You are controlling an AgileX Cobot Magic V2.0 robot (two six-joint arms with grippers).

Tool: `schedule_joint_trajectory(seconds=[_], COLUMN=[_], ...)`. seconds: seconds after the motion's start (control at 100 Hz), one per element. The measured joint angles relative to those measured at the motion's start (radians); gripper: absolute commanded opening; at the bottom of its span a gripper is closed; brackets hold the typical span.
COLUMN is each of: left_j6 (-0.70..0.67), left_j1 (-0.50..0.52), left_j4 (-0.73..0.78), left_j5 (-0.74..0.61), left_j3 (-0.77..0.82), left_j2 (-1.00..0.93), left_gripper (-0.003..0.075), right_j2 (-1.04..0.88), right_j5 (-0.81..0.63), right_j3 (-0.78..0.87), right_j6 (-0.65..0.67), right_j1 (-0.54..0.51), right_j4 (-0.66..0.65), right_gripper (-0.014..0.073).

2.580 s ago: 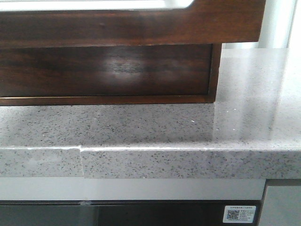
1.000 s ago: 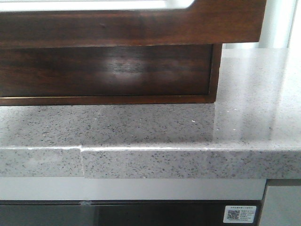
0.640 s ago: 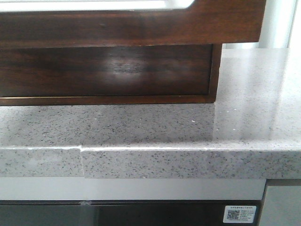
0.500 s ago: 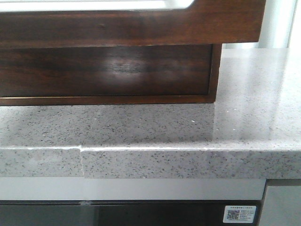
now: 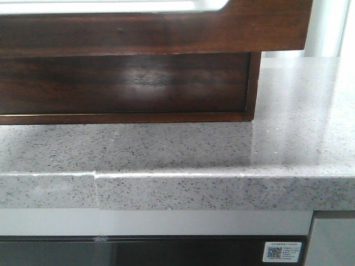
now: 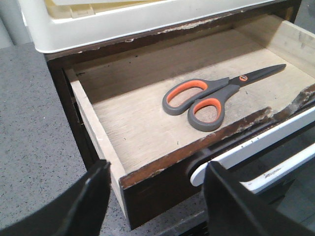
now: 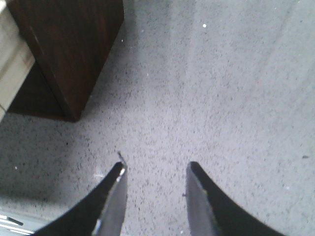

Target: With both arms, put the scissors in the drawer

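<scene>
Scissors [image 6: 216,96]: lying flat on the pale wood floor of the pulled-out drawer, handles toward the drawer's front, blades pointing toward a side wall; grey handles with orange-lined finger loops, dark blades closed together.
Drawer [image 6: 147,132]: wide and shallow, dark-brown glossy front with a whitish round-cornered rim; pulled well out of the cabinet, chipped along its top edges. In the front view its dark front [image 5: 166,27] overhangs the counter.
Risk, closing: the drawer likely still needs pushing shut; an off-centre push could skew it so it jams.
Risk, scissors: a hard shove could slide them toward the back or a wall; the blade tip lies near the side wall.
Risk, rim: a finger could catch the white rim rather than the flat front.
Left tool [image 6: 155,196]: released, holding nothing, hovering just in front of the drawer.
Right tool [image 7: 153,196]: released, empty, above bare speckled grey counter [image 7: 221,98], beside the cabinet's corner [image 7: 74,54].
</scene>
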Motion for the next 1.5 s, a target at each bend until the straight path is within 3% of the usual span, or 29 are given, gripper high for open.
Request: schedule_joint_trajectory(seconds=[0.18,0.29,0.47,0.64,1.27,1.38,1.5], left_j6=[0.000,0.000,0.000,0.000,0.000,0.000,0.000], left_j1=[0.000,0.000,0.000,0.000,0.000,0.006,0.027], left_j4=[0.002,0.002,0.002,0.002,0.005,0.034,0.065], left_j5=[0.000,0.000,0.000,0.000,-0.007,-0.051,-0.183], left_j3=[0.000,0.000,0.000,0.000,0.000,0.036,0.185], left_j2=[0.000,0.000,0.000,0.000,0.000,-0.042,-0.134], left_gripper=[0.0386,0.0354,0.0162,-0.0022,-0.0020,-0.0020,-0.0020], right_j2=[-0.030,-0.030,-0.030,-0.030,-0.030,-0.030,-0.030], right_j5=[-0.009,-0.015,-0.017,-0.017,-0.018,-0.018,-0.018], right_j3=[0.026,0.028,0.028,0.028,0.028,0.028,0.028], right_j6=[0.006,0.006,0.009,0.009,0.009,0.009,0.009], right_j1=[0.000,0.000,0.000,0.000,0.000,0.000,0.000], right_j4=[0.002,0.002,0.002,0.002,0.002,0.002,0.002], right_gripper=[0.0228,0.0116,-0.0061,-0.0069,-0.0069,-0.0069,-0.0069])
